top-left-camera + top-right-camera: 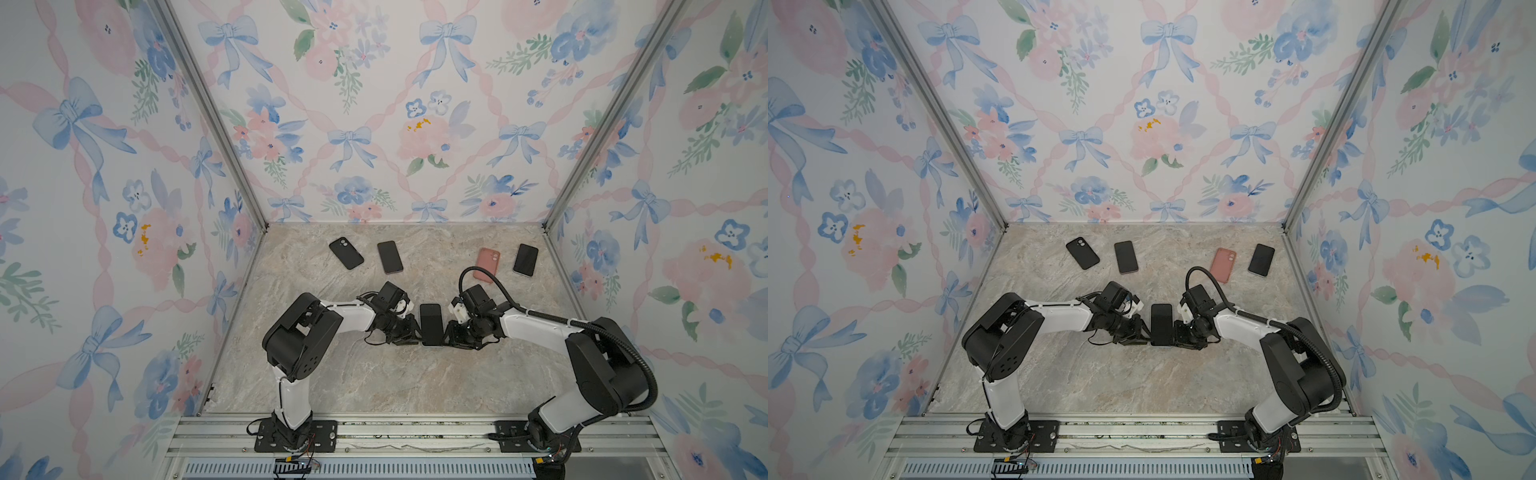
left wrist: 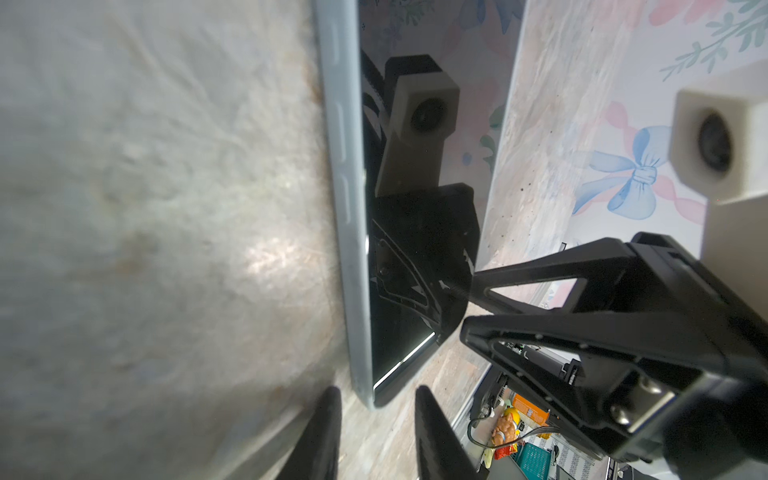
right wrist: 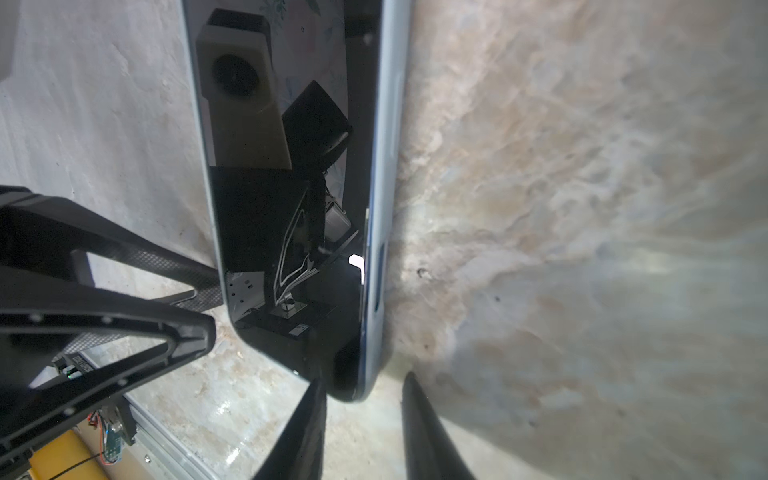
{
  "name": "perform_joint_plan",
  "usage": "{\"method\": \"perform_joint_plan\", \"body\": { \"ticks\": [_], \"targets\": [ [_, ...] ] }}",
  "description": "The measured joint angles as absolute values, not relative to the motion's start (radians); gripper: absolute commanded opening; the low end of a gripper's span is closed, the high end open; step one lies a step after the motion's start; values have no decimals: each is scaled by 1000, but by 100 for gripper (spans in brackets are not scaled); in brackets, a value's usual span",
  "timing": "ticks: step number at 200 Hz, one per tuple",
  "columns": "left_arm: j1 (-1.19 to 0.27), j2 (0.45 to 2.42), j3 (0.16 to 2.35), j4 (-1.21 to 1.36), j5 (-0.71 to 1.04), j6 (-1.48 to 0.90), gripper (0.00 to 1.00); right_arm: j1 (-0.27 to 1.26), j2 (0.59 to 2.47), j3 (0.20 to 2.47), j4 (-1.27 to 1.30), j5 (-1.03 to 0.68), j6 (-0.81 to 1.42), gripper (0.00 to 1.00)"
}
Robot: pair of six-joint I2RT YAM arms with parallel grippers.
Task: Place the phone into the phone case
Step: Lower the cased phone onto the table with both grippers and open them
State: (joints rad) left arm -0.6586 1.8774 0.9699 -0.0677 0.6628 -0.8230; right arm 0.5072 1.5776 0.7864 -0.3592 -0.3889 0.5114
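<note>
Sitting mid-table (image 1: 374, 374), your phone (image 1: 430, 324) is well apart from the black case (image 1: 346, 253) and pink case (image 1: 487, 259) at the back. Left gripper (image 2: 374, 399) and right gripper (image 3: 361, 382) each straddle a near corner, jaws narrow, not pinching. Expect stiff, slick glass with some heft, so grip the frame edges, not the screen.

surface: beige marble-patterned tabletop (image 1: 374, 374) | back left: black phone case (image 1: 346, 253), camera opening showing, just beside a dark phone (image 1: 390, 257) | back right: pink phone case (image 1: 488, 264) near a second dark phone (image 1: 525, 259) | centre: screen-up phone (image 1: 430, 324) with pale blue edge, lying flat, well apart from the other four
</note>
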Motion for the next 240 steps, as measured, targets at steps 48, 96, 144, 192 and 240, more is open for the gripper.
{"method": "perform_joint_plan", "body": {
  "ticks": [48, 96, 144, 192, 240],
  "targets": [
    [-659, 1881, 972, -68, 665, -823, 30, 507, 1592, 786, -341, -391, 516, 25],
    [-659, 1893, 981, -65, 678, -823, 30, 508, 1604, 787, -325, -404, 516, 18],
    [-659, 1895, 985, -67, 678, -823, 30, 512, 1604, 791, -326, -400, 524, 16],
    [-648, 1887, 1003, -96, 650, -798, 39, 497, 1580, 812, -376, -379, 498, 33],
    [-559, 1931, 1157, -175, 599, -739, 48, 417, 1596, 962, -381, -343, 461, 40]
  ]
}}
